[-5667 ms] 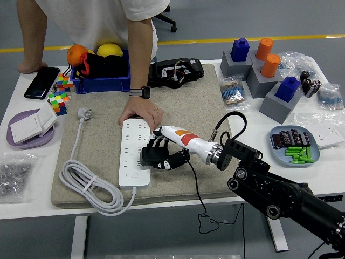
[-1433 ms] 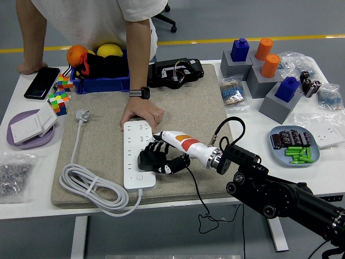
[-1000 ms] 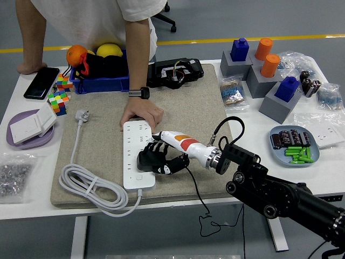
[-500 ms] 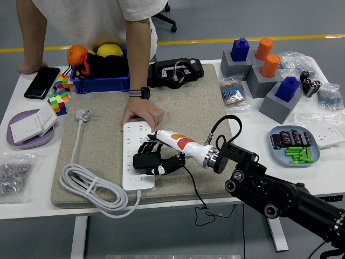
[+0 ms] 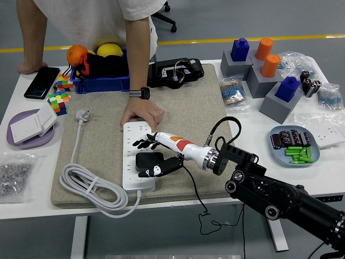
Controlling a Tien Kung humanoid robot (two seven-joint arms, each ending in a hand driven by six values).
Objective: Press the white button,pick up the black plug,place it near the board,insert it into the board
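Note:
A white power strip (image 5: 129,141) lies lengthwise on the tan mat (image 5: 183,108). The black plug (image 5: 150,160) stands on the strip's near half, and its thin black cable (image 5: 195,194) trails off over the table's front edge. My right hand (image 5: 140,159) is over the strip with its fingers (image 5: 142,144) spread beyond the plug and its thumb on the plug's near side. None of them curl round the plug. A person's hand (image 5: 142,114) presses down on the strip's far end. My left arm is out of view.
The strip's coiled white cord (image 5: 90,188) and white plug (image 5: 84,114) lie on the mat's left. A blue bin (image 5: 102,81) and a black device (image 5: 175,72) stand behind. A plate of green parts (image 5: 294,149) and grey blocks (image 5: 280,102) stand at the right.
My right hand carried the black plug a little left along the strip, then its fingers uncurled and spread. The plug now stands on the strip. The person's hand has stayed put.

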